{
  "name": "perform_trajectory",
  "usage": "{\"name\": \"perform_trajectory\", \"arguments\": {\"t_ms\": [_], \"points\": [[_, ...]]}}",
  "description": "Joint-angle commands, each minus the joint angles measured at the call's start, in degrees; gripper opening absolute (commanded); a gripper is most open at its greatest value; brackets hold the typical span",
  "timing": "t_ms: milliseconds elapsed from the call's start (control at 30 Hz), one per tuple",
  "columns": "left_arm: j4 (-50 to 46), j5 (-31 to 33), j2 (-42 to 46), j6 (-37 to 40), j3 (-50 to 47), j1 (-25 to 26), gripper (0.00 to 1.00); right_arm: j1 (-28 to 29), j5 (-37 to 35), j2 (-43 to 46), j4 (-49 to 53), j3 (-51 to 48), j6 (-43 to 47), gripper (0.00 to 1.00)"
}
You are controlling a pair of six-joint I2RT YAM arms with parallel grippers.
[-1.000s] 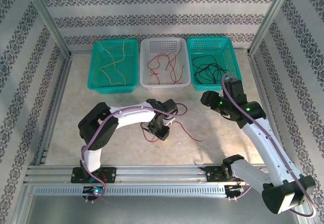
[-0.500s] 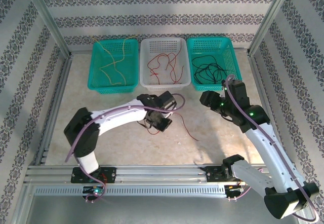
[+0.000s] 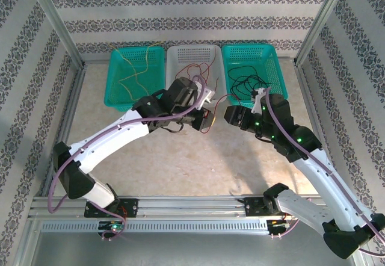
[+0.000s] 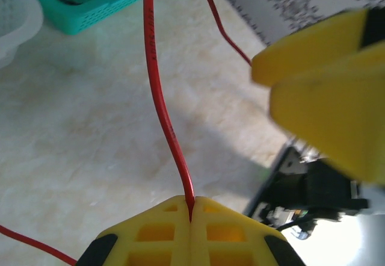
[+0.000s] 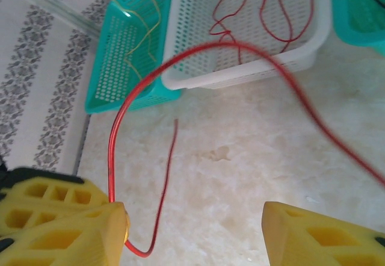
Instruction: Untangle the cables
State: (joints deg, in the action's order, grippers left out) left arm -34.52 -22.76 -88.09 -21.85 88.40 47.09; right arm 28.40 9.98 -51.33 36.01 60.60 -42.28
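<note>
Left pincer (image 4: 190, 221) clamped on the red cable (image 4: 161, 103), running lengthwise toward the teal basket (image 4: 78, 7); right pincer (image 5: 192, 230) gapes empty

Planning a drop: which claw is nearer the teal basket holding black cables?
Right. The right claw sits off the near-left corner of the black-cable basket; the left claw, shut on a red cable, is farther left, before the white basket.

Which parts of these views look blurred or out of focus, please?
Left wrist view: the red cable is sharp where the left gripper pinches it, while the right gripper's yellow finger at upper right is softly blurred. Right wrist view: the cable's arc smears toward the right. Top external view: crisp, evenly lit.
</note>
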Motion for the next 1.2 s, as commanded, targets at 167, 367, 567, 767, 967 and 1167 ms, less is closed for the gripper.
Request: {"name": "perform_trajectory", "arguments": {"t_ms": [167,367,567,767,967,1167], "points": [[11.0,-14.5,3.0,-9.0,2.5,-4.9,0.0,0.1,-1.4,0.3,-1.8,-1.1,-0.8,0.63],[15.7,-14.4,3.1,-13.4,5.5,-13.0,0.0,-0.5,-3.1,-0.2,-0.4,-2.8,-1.0,0.62],[26.7,-12.4,-2.4,-18.5,10.6,-21.6,0.0,-0.5,-3.5,0.4,0.8,-3.7,-1.1,0.62],[37.0,-9.5,-12.4,-26.3,15.8,-27.2,0.0,-0.6,-4.9,2.3,3.1,-4.3,-0.8,0.62],[43.9,-8.6,-23.3,-31.4,21.3,-28.0,0.0,-1.2,-5.7,2.6,4.9,-4.5,0.1,0.62],[50.3,-5.7,-31.1,-37.6,20.5,-27.9,0.0,-2.5,-5.3,1.5,5.2,-4.5,1.1,0.62]]}}
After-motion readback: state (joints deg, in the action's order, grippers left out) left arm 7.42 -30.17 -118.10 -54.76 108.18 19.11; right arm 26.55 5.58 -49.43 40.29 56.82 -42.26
